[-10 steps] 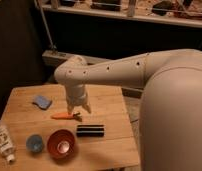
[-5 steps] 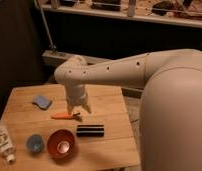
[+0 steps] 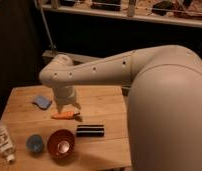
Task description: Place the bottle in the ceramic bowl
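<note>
While gripper (image 3: 67, 107) over orange item (image 3: 63, 116), fingers (image 3: 75, 104) apart | blue bowl (image 3: 35, 143) between bottle (image 3: 4, 143), ceramic bowl (image 3: 61, 144)

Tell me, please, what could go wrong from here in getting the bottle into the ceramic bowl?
The bottle lies at the left edge of the table, so a nudge could push it off. The claw hangs above the orange object, away from the bottle; the blue-grey bowl sits between bottle and ceramic bowl and might get clipped. The bottle looks longer than that bowl is wide and may not settle inside.
</note>
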